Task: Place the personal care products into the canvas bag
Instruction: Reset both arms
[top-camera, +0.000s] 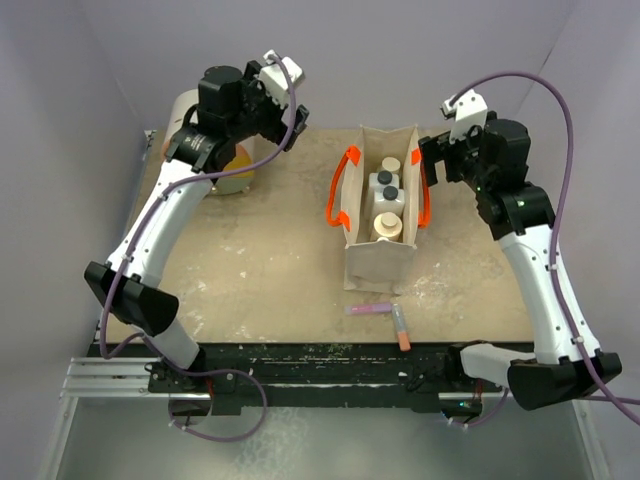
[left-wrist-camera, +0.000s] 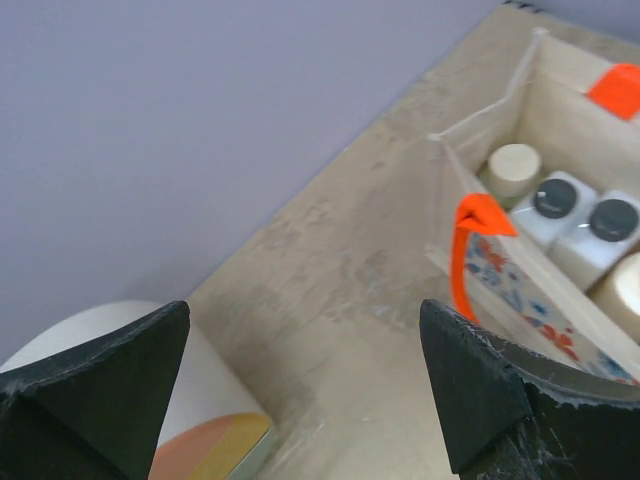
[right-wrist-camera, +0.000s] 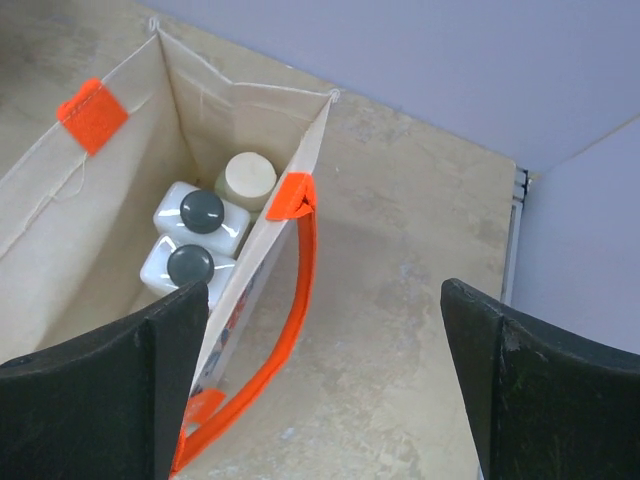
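Note:
The beige canvas bag (top-camera: 379, 262) with orange loop handles (top-camera: 341, 190) stands upright mid-table. Inside it I see a cream-capped bottle (top-camera: 390, 164), two white bottles with black caps (top-camera: 384, 180), and a squat cream jar (top-camera: 387, 226). My left gripper (top-camera: 288, 135) hovers open to the left of the bag, with nothing between its fingers (left-wrist-camera: 303, 330). My right gripper (top-camera: 432, 160) is open beside the bag's right wall, also empty (right-wrist-camera: 325, 330). The right wrist view looks down on the black caps (right-wrist-camera: 202, 210) and the right handle (right-wrist-camera: 300, 290).
A round cream, orange and yellow drawer box (top-camera: 222, 172) sits at the back left under my left arm, also seen in the left wrist view (left-wrist-camera: 120, 345). A pink tube (top-camera: 370, 309) and a small orange-tipped tube (top-camera: 400, 327) lie before the bag near the front edge.

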